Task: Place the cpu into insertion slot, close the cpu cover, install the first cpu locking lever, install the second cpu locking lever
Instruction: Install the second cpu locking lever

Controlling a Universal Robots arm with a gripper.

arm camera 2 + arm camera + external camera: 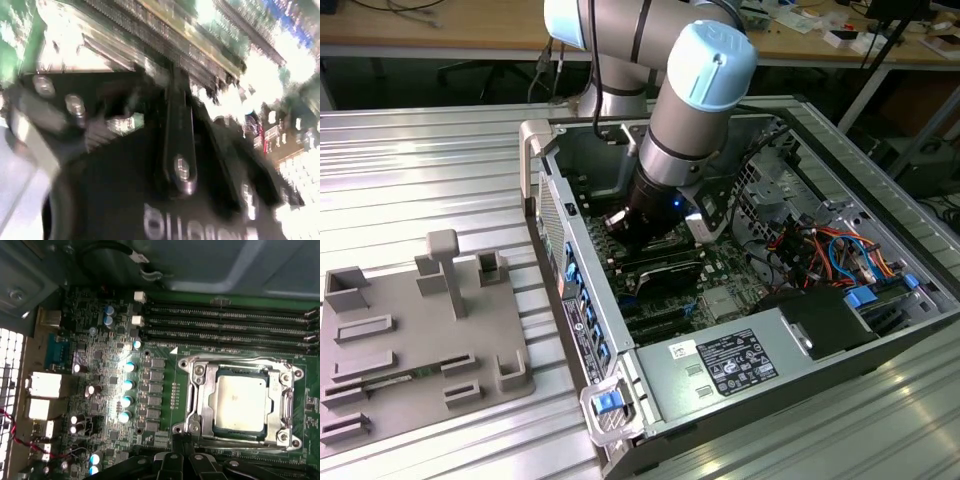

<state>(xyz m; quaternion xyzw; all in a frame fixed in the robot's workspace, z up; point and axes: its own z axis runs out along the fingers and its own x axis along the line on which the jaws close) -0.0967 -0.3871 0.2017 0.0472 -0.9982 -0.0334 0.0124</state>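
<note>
- In the first wrist view the cpu (240, 402), a thin square chip with a silvery metal face, lies flat in the insertion slot (220, 374), the dark square socket set into the green circuit board (165, 390).
- The cpu cover (200, 405), a silvery square metal frame with an open centre, lies down around the chip; we judge it closed.
- We judge the levers to be the step in hand, though we cannot tell whether either is latched.
- The pincer (180, 462), black and linkage-built, sits just beside the socket's edge; it is pressed together, holding nothing.
- In the exterior view the grey robot arm (690, 110) reaches down into the open grey computer case (620, 400) on the ribbed metal table (420, 170).
- To do it well: push each lever down and sideways under its hook, keeping clear of the chip face.
- Orientation: the chip lies face up; being square, it has no clear long axis. Its edges run parallel to the long black memory slots (225, 322).
</note>
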